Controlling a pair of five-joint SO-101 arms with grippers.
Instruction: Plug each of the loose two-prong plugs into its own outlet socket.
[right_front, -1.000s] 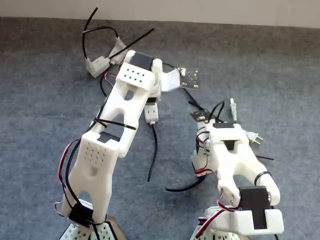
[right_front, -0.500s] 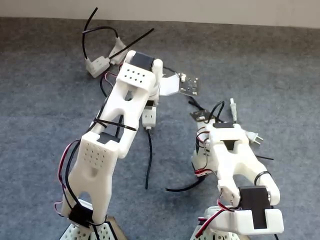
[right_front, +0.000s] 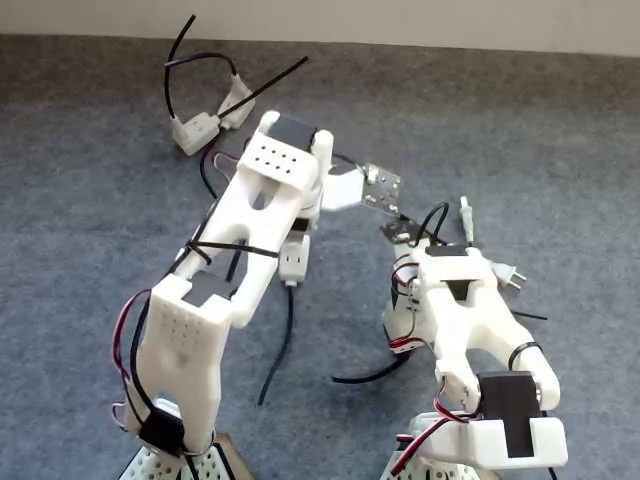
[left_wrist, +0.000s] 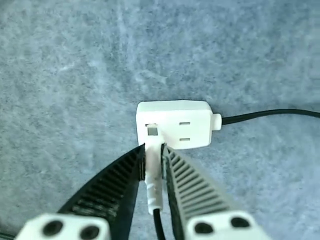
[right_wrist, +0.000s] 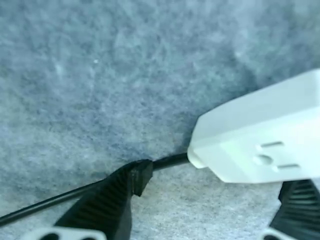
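Our left gripper (left_wrist: 153, 159) is clamped narrow on a slim white two-prong plug (left_wrist: 153, 192). The plug's nose meets the near edge of a white rectangular outlet block (left_wrist: 185, 117) lying flat on the grey carpet (left_wrist: 65, 75). The prongs are hidden, so we cannot tell whether they sit in a slot.

The main risk, as we judge it, is the block sliding. Nothing pins it, so a push along the carpet would shove it away instead of seating the plug. A slight tilt in the grip would send the prongs against the casing. The block's thin black cord (left_wrist: 270, 115) could also drag or twist it.

Our right gripper (right_wrist: 215, 181) stands wide, with a second white outlet block (right_wrist: 260, 140) just past its tips. We cannot tell whether they touch it.

For room, white outlet blocks and black cords lie on the carpet beyond the left arm (right_front: 255, 215) toward its far edge. The right arm (right_front: 465, 310) sits near, too, with a small white loose plug (right_front: 510, 277) just beside it.
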